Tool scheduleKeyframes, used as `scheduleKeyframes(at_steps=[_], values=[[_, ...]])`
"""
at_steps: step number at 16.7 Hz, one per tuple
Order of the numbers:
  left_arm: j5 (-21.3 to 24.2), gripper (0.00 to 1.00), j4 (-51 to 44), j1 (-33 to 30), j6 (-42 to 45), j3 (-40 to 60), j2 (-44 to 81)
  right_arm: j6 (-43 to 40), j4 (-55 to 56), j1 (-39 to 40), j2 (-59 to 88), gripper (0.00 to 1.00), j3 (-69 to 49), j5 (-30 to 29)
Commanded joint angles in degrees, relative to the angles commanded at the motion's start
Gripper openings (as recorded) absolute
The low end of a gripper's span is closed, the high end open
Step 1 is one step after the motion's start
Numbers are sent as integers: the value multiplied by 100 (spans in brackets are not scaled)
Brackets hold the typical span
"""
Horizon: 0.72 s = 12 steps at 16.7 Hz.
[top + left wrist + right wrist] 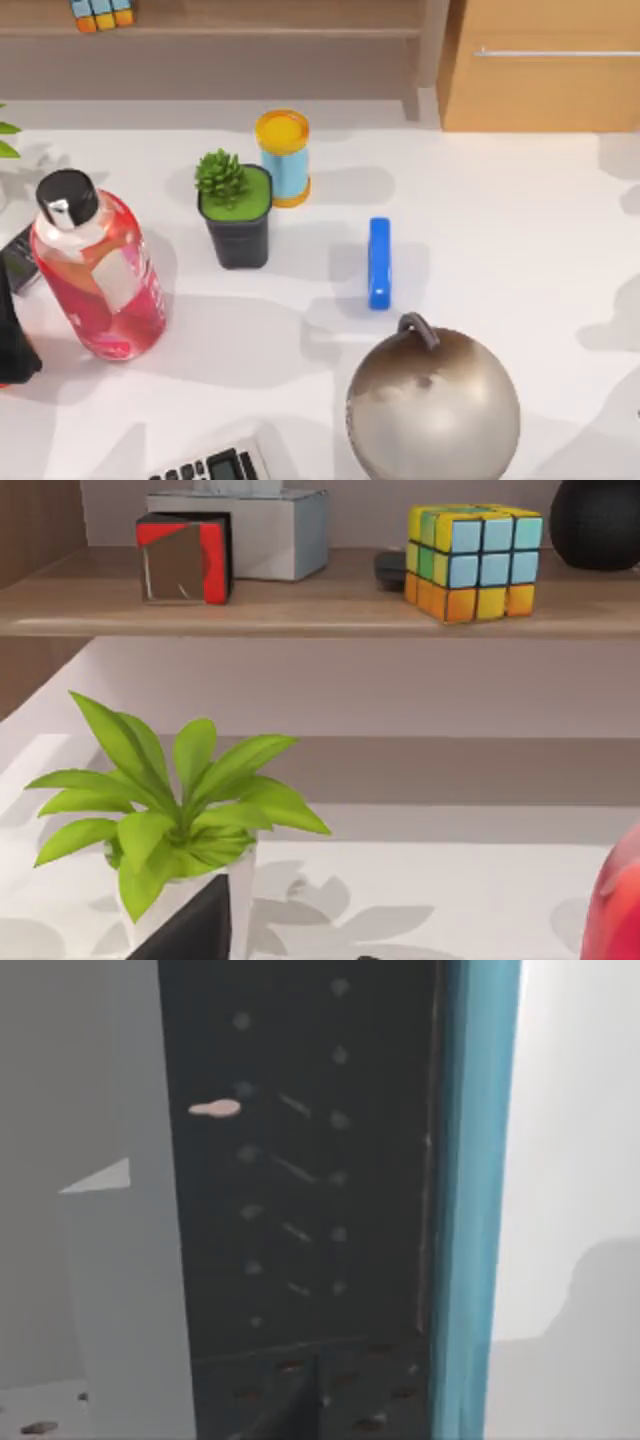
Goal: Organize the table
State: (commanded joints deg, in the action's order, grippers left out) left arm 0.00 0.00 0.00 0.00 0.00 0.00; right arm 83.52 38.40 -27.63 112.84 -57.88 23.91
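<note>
Left arm (12, 345) beside the pink bottle (98, 270), jaws can't tell; approach slowly, avoid tipping it on the table (520, 220).

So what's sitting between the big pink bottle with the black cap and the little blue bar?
In the top view, a black pot with a spiky green plant stands between the pink bottle and the blue bar on the white table.
</note>
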Motion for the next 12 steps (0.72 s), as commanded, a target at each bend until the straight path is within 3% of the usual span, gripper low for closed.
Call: scheduleKeyframes(at_steps=[12], values=[[0, 100, 0, 0, 0, 0, 0, -15, 53, -32, -146, 100, 152, 71]])
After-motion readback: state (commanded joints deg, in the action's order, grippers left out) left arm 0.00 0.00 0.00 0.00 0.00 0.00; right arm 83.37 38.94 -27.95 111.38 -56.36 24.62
